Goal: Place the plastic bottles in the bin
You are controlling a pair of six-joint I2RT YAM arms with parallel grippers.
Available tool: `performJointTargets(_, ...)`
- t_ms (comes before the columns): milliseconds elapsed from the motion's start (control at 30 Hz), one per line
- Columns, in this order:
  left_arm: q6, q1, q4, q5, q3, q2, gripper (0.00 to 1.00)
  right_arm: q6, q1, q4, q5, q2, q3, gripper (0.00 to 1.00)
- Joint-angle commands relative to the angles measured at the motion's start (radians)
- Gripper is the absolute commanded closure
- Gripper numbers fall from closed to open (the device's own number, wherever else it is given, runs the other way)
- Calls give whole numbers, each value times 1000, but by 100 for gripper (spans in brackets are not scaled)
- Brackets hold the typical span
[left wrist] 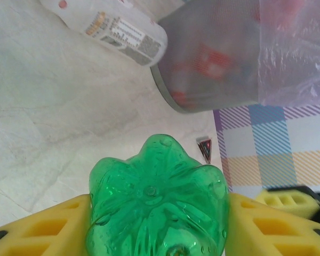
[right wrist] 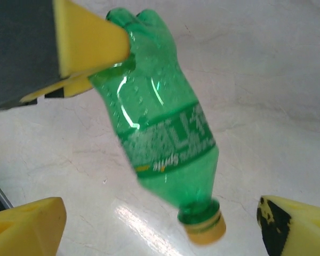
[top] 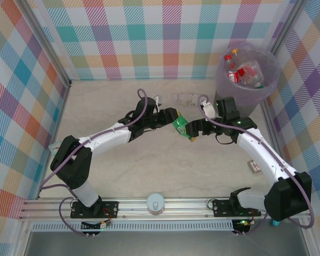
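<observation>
A green plastic bottle (top: 181, 128) with a yellow cap (right wrist: 205, 226) hangs above the middle of the table. My left gripper (top: 169, 118) is shut on its base end; both yellow fingers (left wrist: 42, 226) press against the green bottle (left wrist: 157, 197). My right gripper (top: 196, 129) stands open at the cap end. In the right wrist view the green bottle (right wrist: 160, 128) tilts down between its spread fingers (right wrist: 24, 226) without touching them. A clear bottle (top: 189, 98) lies on the table beside the bin (top: 248, 90), which holds several red-labelled bottles.
The bin (left wrist: 213, 58) stands in the far right corner against the checked wall. The clear bottle (left wrist: 117, 29) lies just left of it. A small flat object (top: 253, 167) lies near the right edge. A white round disc (top: 156, 204) sits on the front rail.
</observation>
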Motion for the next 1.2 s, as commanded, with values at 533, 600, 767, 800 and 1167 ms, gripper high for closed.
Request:
performJointTargets(533,-33,1,51,26,-29,-68,46,8,60,213,-133,188,-27,10)
performJointTargets(600,-41,1,69,31,-38,-74,46,8,59,212,-120,204,-21,13)
performJointTargets(767,-29,1,41,7,-43,-79,45,46,58,225,-71,198,-22,30)
performJointTargets(800,-35,1,50,8,-44,-78,44,57,58,225,-61,198,-20,33)
performJointTargets(1167,26,6,-25,-120,-82,-168,0,4,24,-21,284,63,192,42)
